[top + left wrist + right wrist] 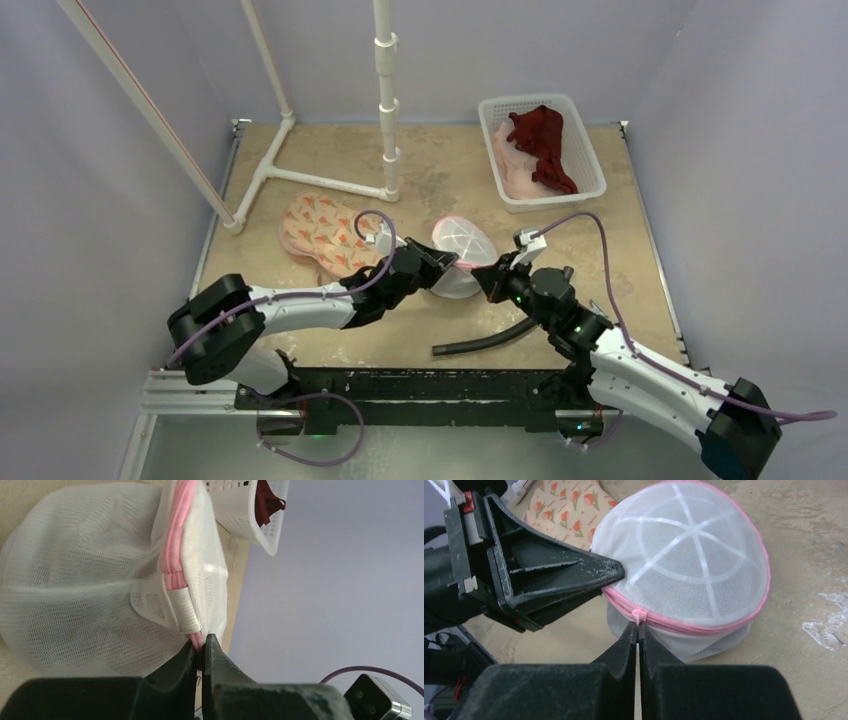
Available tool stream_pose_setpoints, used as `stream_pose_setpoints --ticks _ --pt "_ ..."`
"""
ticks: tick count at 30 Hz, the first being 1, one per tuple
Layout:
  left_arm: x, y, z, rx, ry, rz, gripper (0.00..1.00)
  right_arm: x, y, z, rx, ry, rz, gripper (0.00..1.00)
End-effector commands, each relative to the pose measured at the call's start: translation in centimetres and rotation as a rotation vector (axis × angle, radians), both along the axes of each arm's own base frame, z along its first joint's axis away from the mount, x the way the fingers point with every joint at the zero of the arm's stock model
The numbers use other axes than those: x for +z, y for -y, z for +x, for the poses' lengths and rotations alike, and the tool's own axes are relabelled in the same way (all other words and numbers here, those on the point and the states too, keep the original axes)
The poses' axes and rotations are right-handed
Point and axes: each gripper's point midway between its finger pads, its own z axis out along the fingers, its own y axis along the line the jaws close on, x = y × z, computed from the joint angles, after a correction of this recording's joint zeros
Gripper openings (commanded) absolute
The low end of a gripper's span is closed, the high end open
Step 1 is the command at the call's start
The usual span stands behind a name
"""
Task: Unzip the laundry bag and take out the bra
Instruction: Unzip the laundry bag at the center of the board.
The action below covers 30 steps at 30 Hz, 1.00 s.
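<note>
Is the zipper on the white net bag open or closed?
Closed. The pink zipper runs around the net bag with no gap showing, and the right gripper is only pinching its pull.

White laundry bag [694,565], pink zipper [172,545]

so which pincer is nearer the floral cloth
Left. The left pincer grips the mesh bag on the edge beside the floral cloth; the right pincer holds the bag's far side, farther off.

Tan counter [440,150]: laundry bag [462,245] at the tips of the left end effector [440,268] and right end effector [487,275], floral cloth [325,232] left of them, basket [590,150] well beyond.
</note>
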Motion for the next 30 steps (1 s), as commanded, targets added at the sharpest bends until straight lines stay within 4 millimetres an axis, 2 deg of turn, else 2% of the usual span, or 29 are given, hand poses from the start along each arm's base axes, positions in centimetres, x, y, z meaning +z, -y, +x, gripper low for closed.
stream_pose_setpoints --ticks 1,6,13,15,25,30 --pt "2.4 -1.2 0.9 -0.026 0.081 0.027 0.00 1.9 -1.4 0.0 0.067 0.073 0.042 0.00" --pt "3.9 -4.1 1.8 -0.052 0.149 0.136 0.00 2.7 -2.4 0.0 0.109 0.089 0.058 0.00" --pt "3.7 -7.2 2.1 -0.093 0.175 0.225 0.00 2.4 -2.5 0.5 0.095 0.078 0.040 0.00" --pt "3.8 -7.5 2.0 -0.115 0.186 0.227 0.00 1.6 -2.4 0.3 0.087 0.040 0.041 0.00" --pt "4.9 -7.6 1.7 -0.211 0.240 0.196 0.00 -2.1 -1.0 1.9 -0.069 -0.065 0.014 0.00" --pt "5.6 -8.4 1.6 -0.228 0.256 0.202 0.00 -2.7 0.3 2.4 -0.150 -0.076 0.017 0.00"
